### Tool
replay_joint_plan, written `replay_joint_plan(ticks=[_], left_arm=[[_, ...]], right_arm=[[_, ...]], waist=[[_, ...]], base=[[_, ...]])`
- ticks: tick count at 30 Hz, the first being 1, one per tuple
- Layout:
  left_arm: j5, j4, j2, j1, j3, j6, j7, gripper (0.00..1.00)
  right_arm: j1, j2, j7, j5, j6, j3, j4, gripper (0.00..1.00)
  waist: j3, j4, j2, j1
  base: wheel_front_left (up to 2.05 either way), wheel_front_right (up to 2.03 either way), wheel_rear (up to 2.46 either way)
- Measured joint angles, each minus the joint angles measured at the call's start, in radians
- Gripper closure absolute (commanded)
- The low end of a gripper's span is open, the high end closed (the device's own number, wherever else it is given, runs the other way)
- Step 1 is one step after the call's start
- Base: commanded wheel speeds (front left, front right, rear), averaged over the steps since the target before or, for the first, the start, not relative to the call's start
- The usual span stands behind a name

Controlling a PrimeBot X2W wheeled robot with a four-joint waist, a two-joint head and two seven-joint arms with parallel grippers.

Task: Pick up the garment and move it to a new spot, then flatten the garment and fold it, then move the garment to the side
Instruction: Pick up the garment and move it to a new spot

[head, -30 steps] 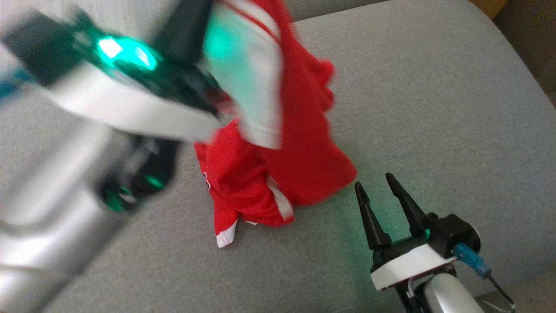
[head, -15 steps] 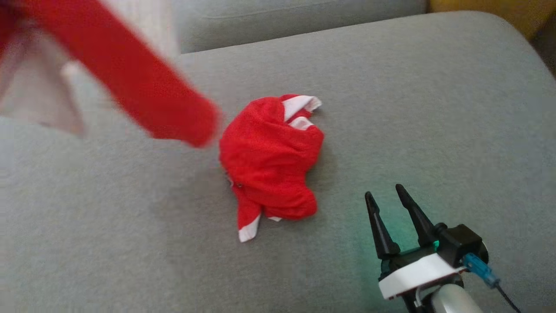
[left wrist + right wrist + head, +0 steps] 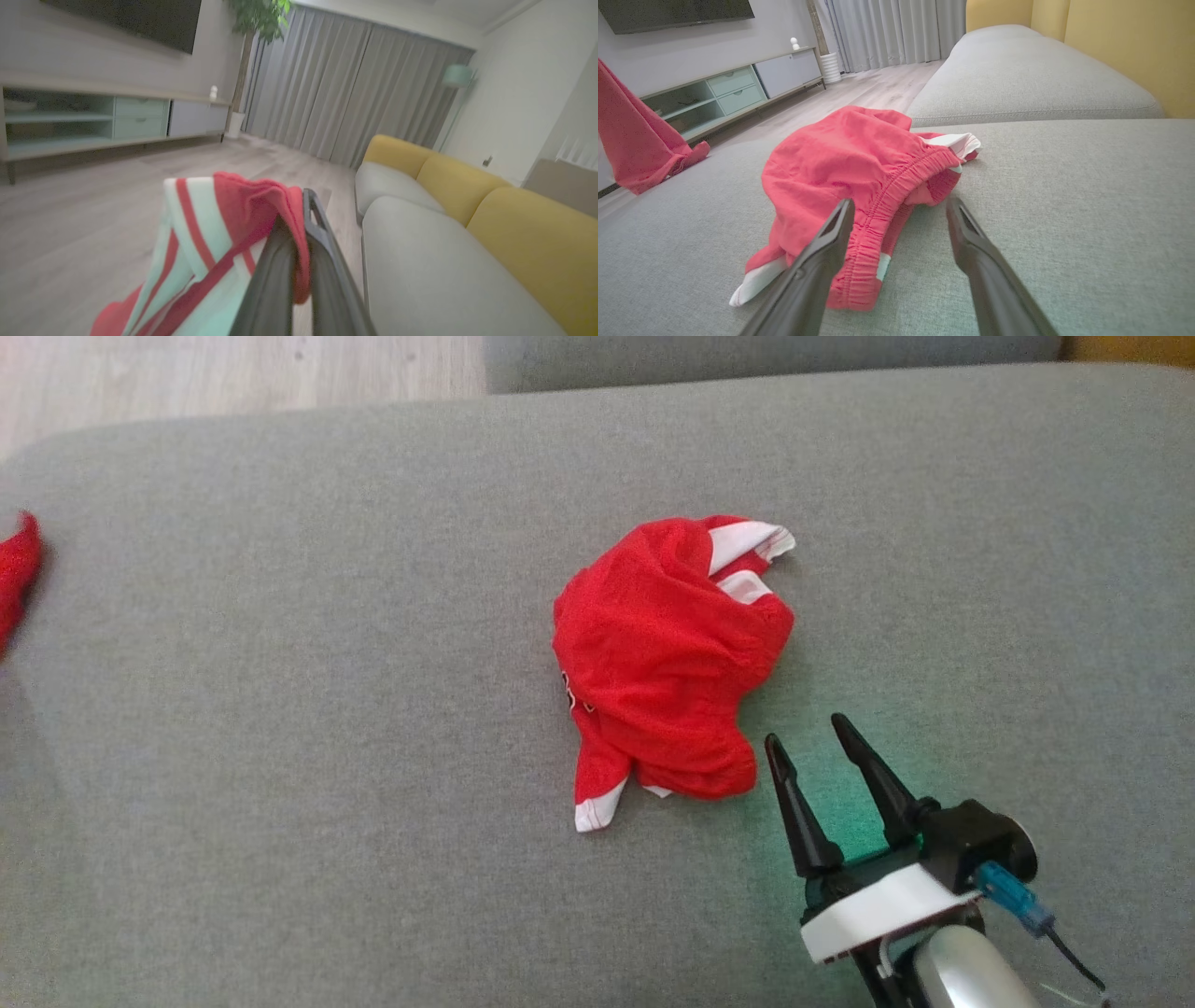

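Two red pieces, well apart now. Pinched between the tightly closed fingers of the left gripper: the garment, red with white stripes, draped over the tips and trailing toward 7 o'clock in the left wrist view, with floor behind it. Caught in the head view as a mere red tip at 9 o'clock, at the frame's edge. Half a second ago smeared as a blurred streak across 10 o'clock. A second ago hung right above the shorts, beside the left arm. Lying crumpled mid-cushion: those shorts, same heap as half a second ago, displaced toward 3 o'clock together with the whole picture, so down to camera motion. Hovering at 5 o'clock from the shorts: right gripper, fingers spread wide and empty as before, one tip just beside the waistband.
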Motion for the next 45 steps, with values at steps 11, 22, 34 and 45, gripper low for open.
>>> replay_joint_plan(ticks=[11, 22, 34, 45], left_arm=[[-0.006, 0.234, -0.147, 0.045, -0.083, -0.141, 0.007, 1.0], [0.123, 0.418, -0.162, 0.007, -0.228, -0.132, 0.11, 0.0], [0.159, 0.474, -0.16, 0.017, -0.299, -0.151, 0.202, 0.0], [0.188, 0.119, -0.16, 0.149, -0.277, -0.053, -0.072, 0.0]], right_arm=[[-0.025, 0.0, 0.0, -0.034, 0.0, -0.007, 0.005, 0.0], [-0.036, 0.0, 0.0, -0.033, 0.0, 0.006, 0.005, 0.0], [-0.027, 0.0, 0.0, -0.007, 0.0, -0.002, 0.005, 0.0], [0.028, 0.0, 0.0, -0.044, 0.0, -0.061, -0.044, 0.0]], waist=[[0.068, -0.03, 0.0, 0.0001], [0.078, -0.068, 0.0, 0.0], [0.015, -0.051, 0.0, -0.0001], [-0.091, -0.014, 0.0, -0.0002]], base=[[0.0, 0.0, 0.0], [0.0, 0.0, 0.0], [0.0, 0.0, 0.0], [0.0, 0.0, 0.0]])
